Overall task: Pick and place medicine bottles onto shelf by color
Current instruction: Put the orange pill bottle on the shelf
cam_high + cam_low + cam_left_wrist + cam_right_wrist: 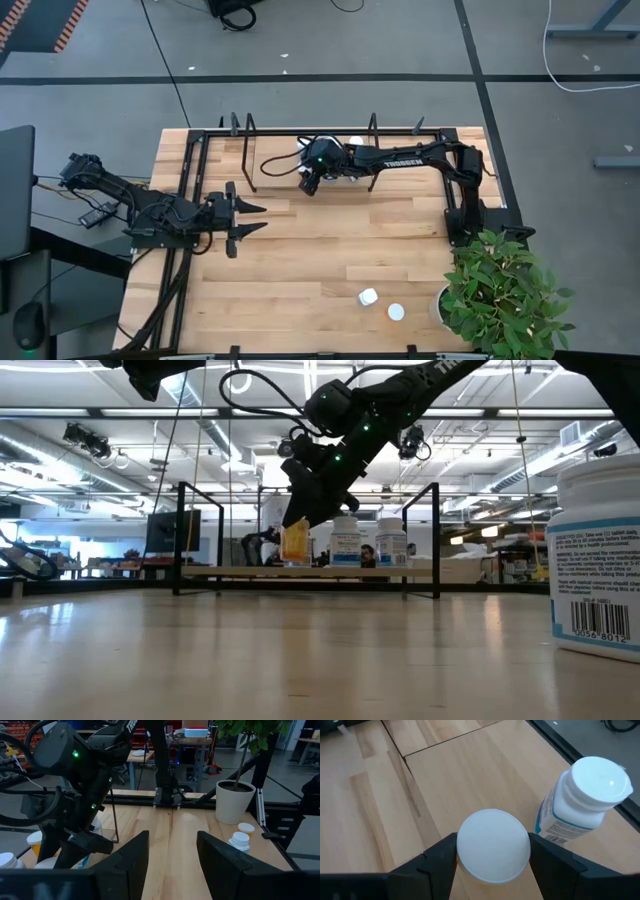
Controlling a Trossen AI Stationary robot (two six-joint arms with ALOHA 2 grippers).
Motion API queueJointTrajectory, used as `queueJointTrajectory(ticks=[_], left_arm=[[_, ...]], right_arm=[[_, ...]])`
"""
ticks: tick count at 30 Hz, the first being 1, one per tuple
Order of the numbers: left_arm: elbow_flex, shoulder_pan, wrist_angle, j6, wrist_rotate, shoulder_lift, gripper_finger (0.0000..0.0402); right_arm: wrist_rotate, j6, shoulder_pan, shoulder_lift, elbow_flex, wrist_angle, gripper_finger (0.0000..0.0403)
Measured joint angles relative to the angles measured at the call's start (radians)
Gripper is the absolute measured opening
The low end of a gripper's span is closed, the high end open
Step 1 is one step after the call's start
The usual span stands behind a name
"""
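The shelf (290, 170) lies along the far side of the table (320, 270), a black wire frame standing upright at each short end. In the low view three bottles stand on its board: an orange bottle (295, 543) and, beside it, two white bottles (346, 541) and (391, 541).

The right pincer (311, 181) reaches in over the shelf, and its fingers (440, 852) are clamped on either side of the orange bottle, just below its round white cap (493, 845). In the right wrist view that cap fills the gap between the two dark fingers, and a white labelled bottle (580, 800) stands close beside it on the shelf board. Whether the held bottle's base touches the board cannot be told.

The left pincer (255, 218) waits over the table's left half, pointing toward the middle, its fingers (125, 865) apart with nothing between them.

Two more bottles remain on the near part of the table by the potted plant (500, 295): one standing with its cap up and one just beside it (396, 312). One of these two, a white bottle (598, 560), stands very close to the low camera at the right edge.
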Motion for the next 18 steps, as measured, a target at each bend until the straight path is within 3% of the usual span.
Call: queueJointTrajectory(ticks=[18], left_arm=[[0.0, 0.001, 0.0, 0.0, 0.0, 0.0, 0.0174]], right_arm=[[0.016, 0.0, 0.014, 0.006, -0.014, 0.02, 0.0235]])
